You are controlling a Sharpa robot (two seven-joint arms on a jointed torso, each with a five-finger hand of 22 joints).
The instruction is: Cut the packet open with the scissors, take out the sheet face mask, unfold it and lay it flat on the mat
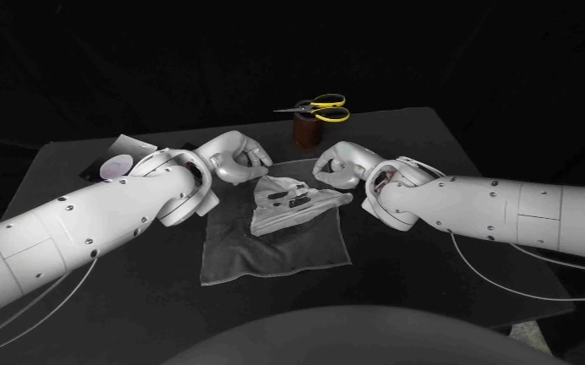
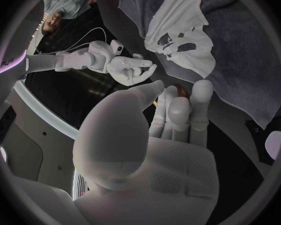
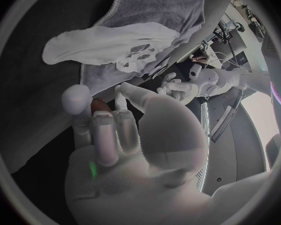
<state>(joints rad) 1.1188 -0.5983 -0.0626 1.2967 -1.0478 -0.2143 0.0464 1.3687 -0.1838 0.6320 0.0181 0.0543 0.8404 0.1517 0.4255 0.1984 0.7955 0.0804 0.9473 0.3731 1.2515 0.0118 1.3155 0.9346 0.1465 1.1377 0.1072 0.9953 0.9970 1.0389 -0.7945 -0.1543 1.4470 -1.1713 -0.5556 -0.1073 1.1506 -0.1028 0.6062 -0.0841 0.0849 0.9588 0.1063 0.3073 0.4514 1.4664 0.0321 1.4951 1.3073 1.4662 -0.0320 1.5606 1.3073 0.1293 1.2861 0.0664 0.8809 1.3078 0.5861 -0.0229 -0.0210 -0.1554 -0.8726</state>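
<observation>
Black table point(image 1: 390, 141) in front of you, grey mat point(image 1: 281, 251) mid-table. Sheet face mask point(image 1: 290, 200) lies part-folded on the mat's far half. Left hand point(image 1: 234, 156) is by the mat's far left corner and right hand point(image 1: 344, 165) by its far right corner, both empty, the left part open and the right closed. Scissors point(image 1: 319, 108) stand near the table's far edge.

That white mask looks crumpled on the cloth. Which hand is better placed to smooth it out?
Probably the right hand: empty, it hovers beside the bunched end of the mask on the mat. The left hand, also empty, sits just as close.
</observation>
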